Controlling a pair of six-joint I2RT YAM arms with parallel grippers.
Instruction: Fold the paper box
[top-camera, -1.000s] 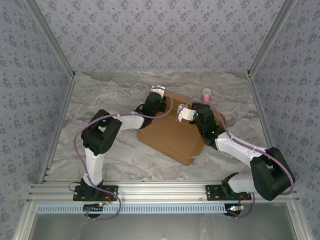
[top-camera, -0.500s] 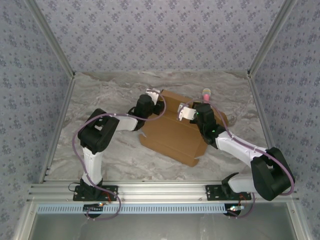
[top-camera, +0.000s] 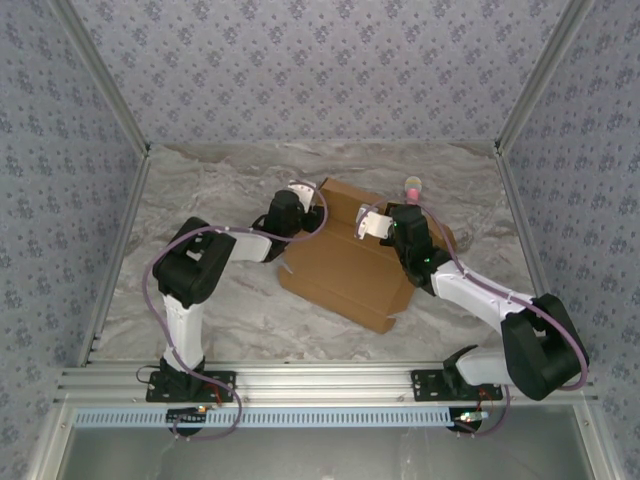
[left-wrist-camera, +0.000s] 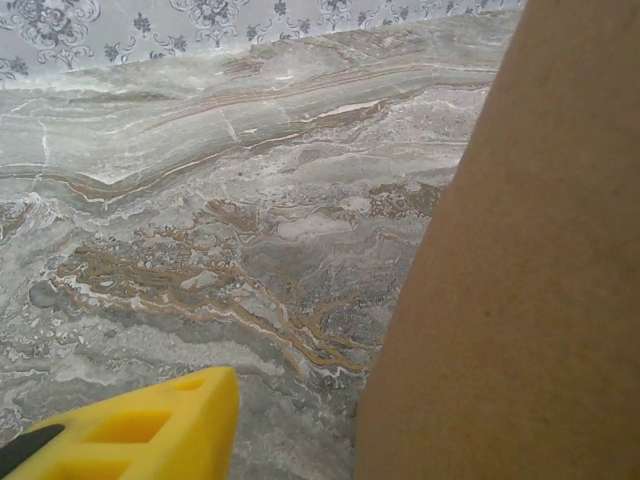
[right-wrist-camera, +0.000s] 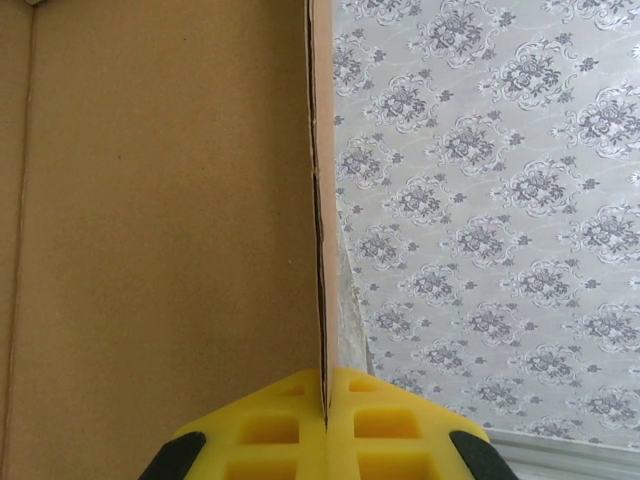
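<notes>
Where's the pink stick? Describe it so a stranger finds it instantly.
Start at the far side of the marble table. Just beyond the far right edge of the paper box sits the pink stick, tiny and bright against brown cardboard and grey marble.

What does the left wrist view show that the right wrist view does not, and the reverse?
Left wrist view: the marble table and the left gripper's yellow finger, apart from the paper box. Right wrist view: the right gripper shut on the box's thin edge. Both: the box's brown cardboard and the patterned wall.
</notes>
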